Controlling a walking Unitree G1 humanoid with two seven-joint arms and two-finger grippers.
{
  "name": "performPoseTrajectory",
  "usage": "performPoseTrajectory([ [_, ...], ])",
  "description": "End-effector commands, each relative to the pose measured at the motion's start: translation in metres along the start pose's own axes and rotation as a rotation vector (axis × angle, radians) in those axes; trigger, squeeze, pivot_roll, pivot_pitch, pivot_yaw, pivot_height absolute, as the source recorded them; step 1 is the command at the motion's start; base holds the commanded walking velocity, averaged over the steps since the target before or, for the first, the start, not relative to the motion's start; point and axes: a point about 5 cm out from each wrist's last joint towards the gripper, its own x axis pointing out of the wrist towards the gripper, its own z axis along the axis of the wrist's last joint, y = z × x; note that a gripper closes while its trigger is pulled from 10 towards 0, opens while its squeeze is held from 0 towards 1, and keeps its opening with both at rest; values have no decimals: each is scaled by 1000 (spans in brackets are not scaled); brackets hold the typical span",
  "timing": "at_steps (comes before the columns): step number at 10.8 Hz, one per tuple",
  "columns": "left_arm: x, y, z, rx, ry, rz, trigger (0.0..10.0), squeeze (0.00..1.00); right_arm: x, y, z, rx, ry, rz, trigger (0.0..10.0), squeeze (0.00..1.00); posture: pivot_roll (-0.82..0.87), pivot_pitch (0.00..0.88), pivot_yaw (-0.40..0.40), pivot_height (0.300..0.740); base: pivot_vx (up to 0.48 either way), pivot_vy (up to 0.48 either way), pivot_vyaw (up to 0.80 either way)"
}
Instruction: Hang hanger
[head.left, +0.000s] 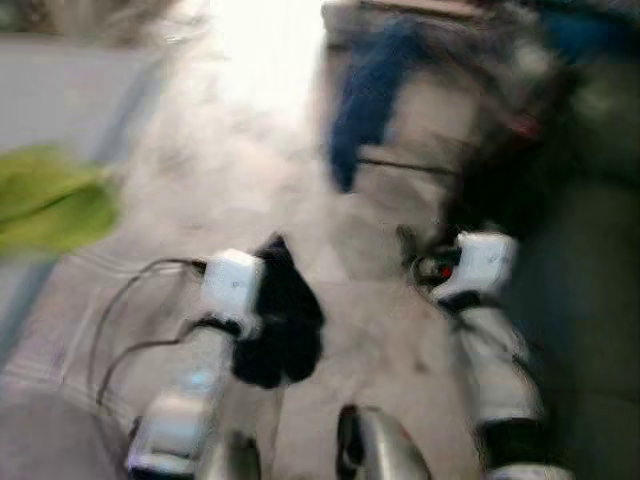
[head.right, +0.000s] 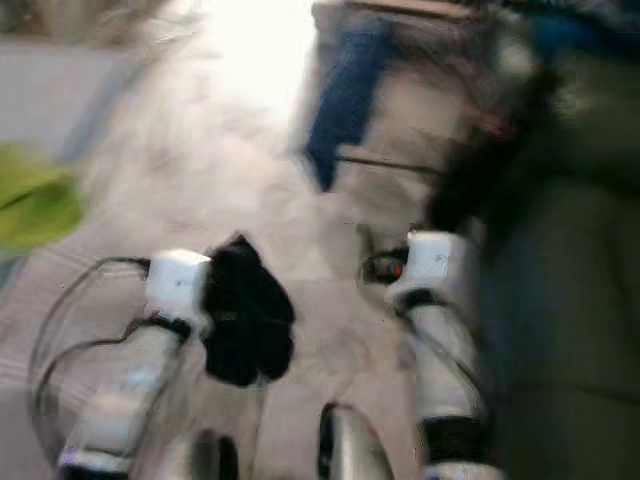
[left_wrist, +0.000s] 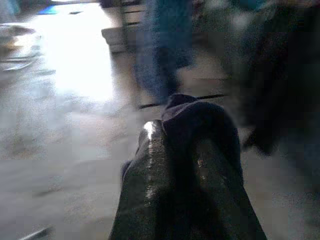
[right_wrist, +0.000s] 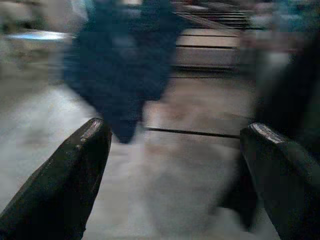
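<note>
Everything is blurred by motion. My left gripper (head.left: 283, 300) is held out low in front of me, a black cloth hanging from it over the floor; in the left wrist view its fingers (left_wrist: 150, 170) lie closed on the cloth. My right gripper (right_wrist: 180, 135) is open with nothing between its fingers and sits further right (head.left: 428, 262). Ahead hangs a blue garment (head.left: 365, 100), also seen as a blue garment (right_wrist: 120, 75) past the right fingers. I cannot make out a hanger.
Dark clothes (head.left: 520, 150) hang in a mass at the right, with a thin dark bar (head.left: 410, 165) under the blue garment. A green object (head.left: 50, 200) lies at the left edge. Glare (head.left: 260, 60) whitens the pale floor ahead. Black cables (head.left: 120, 320) loop by my left arm.
</note>
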Motion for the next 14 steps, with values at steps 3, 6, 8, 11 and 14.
performPoseTrajectory([
  [3, -3, 4, 2, 3, -9, 3, 10000, 0, 1, 6, 1, 15, -11, 7, 10000, 0, 42, 217, -22, 740, 454, 0, -758],
  [6, -2, 7, -1, 9, 17, -5, 10000, 0, -1, 5, -2, 14, -3, 1, 10000, 0, 44, 219, -22, 740, 219, 373, -800],
  [8, -1, 6, 0, 20, 11, -22, 10000, 0, 1, 6, -1, 12, -5, 5, 10000, 0, 46, 219, -24, 740, 0, 437, -800],
  [11, -1, 5, -2, 22, 28, -25, 10000, 0, 2, 6, -1, 15, -10, 6, 10000, 0, 48, 220, -24, 740, 0, 467, -490],
  [14, 0, 4, -1, 24, 26, -27, 10000, 0, 2, 8, -1, 14, -11, 10, 10000, 0, 47, 221, -23, 740, 0, 480, 0],
])
